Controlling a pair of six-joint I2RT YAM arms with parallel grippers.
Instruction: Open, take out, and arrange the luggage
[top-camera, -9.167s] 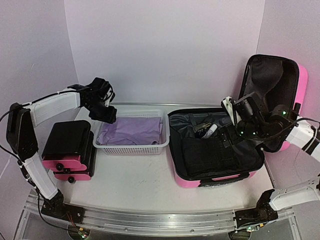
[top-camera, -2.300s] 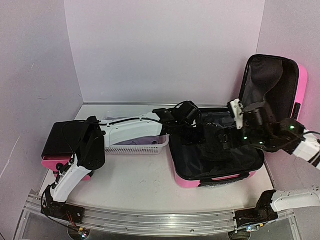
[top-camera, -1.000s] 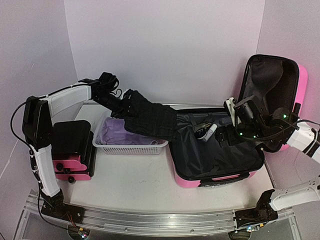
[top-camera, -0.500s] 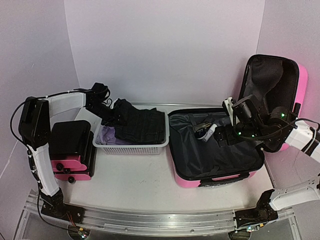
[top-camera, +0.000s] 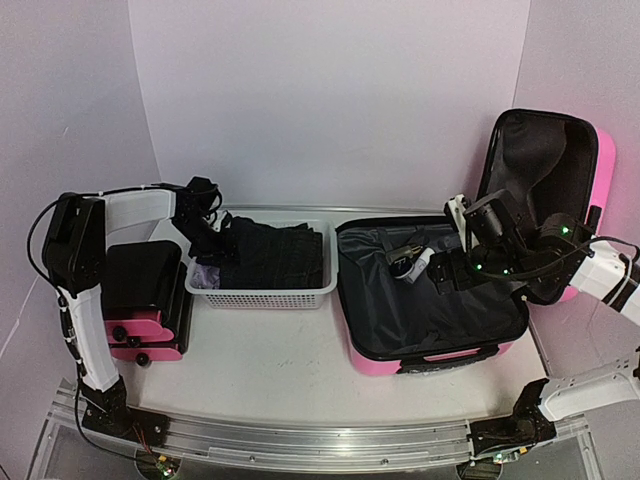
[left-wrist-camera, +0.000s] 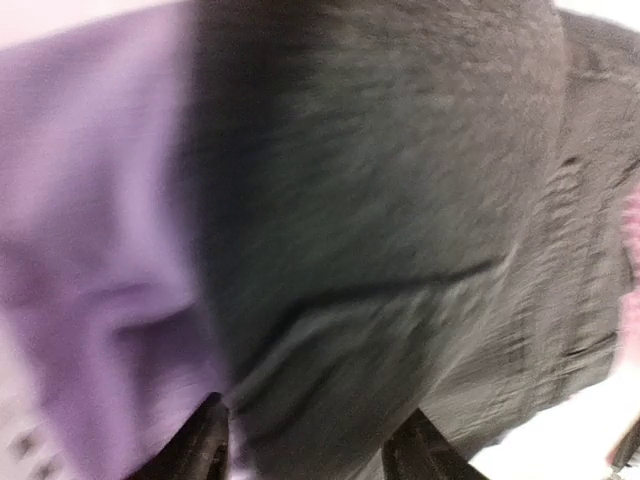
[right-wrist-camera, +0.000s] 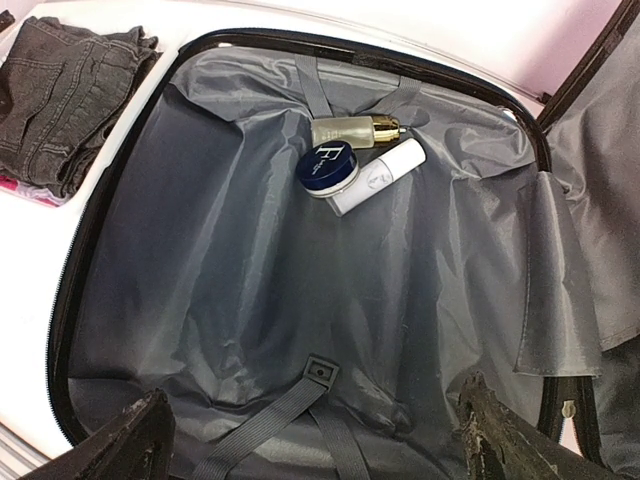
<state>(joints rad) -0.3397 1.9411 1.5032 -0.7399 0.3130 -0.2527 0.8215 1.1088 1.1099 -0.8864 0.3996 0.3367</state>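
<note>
The pink suitcase (top-camera: 440, 356) lies open on the right of the table, its lid (top-camera: 545, 180) upright. On its black lining (right-wrist-camera: 250, 280) lie a gold-capped bottle (right-wrist-camera: 355, 130), a blue-lidded jar (right-wrist-camera: 328, 165) and a white tube (right-wrist-camera: 378, 175). My right gripper (top-camera: 450, 272) hovers open and empty over the lining (right-wrist-camera: 315, 440). My left gripper (top-camera: 207, 238) is at the left end of the white basket (top-camera: 260, 293). Its fingers stand apart over a dark grey garment (left-wrist-camera: 380, 200) that lies on purple cloth (left-wrist-camera: 90, 200).
The dark garment (top-camera: 275, 250) fills most of the basket. A smaller black and pink wheeled case (top-camera: 135, 300) stands left of the basket, beside my left arm. Walls close in behind and on both sides.
My left arm has carried the dark garment out of the suitcase, swung it left and lowered it into the basket on the purple cloth. My right gripper has barely moved.
</note>
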